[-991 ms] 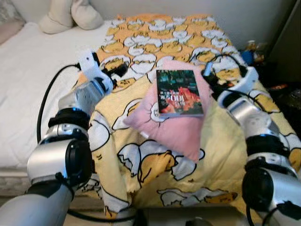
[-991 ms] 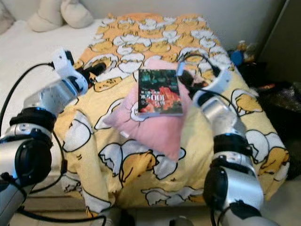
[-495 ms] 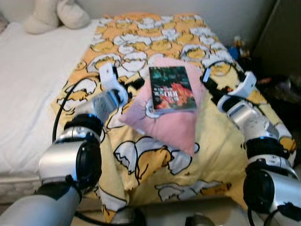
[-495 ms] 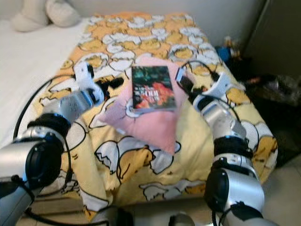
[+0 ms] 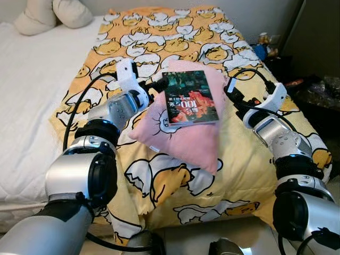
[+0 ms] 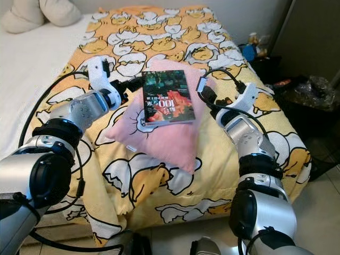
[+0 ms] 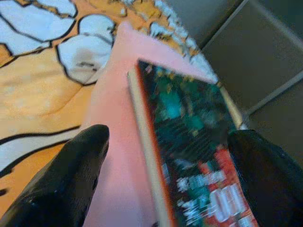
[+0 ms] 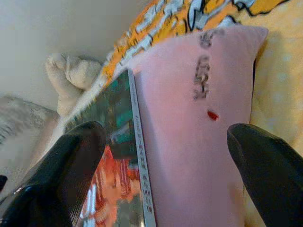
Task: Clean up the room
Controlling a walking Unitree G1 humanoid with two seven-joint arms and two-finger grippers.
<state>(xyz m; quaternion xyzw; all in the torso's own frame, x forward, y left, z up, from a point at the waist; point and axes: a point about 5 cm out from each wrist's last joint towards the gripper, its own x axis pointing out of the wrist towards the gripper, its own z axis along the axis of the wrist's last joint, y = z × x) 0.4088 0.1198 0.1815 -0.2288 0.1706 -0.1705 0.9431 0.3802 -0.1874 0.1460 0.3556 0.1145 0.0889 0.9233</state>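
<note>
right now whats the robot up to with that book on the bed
The robot stands at the foot of a bed covered by a yellow cartoon blanket. A book lies on a pink pillow. The left gripper and the right gripper are open, one on each side of the book and pillow. Nothing is gripped yet.

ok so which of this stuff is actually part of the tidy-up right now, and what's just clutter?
In play:
book, lying on the pink cushion
left gripper and right gripper, open either side of them

Just lying about:
patterned duvet
cream pillows
small items by the far bed corner
</note>
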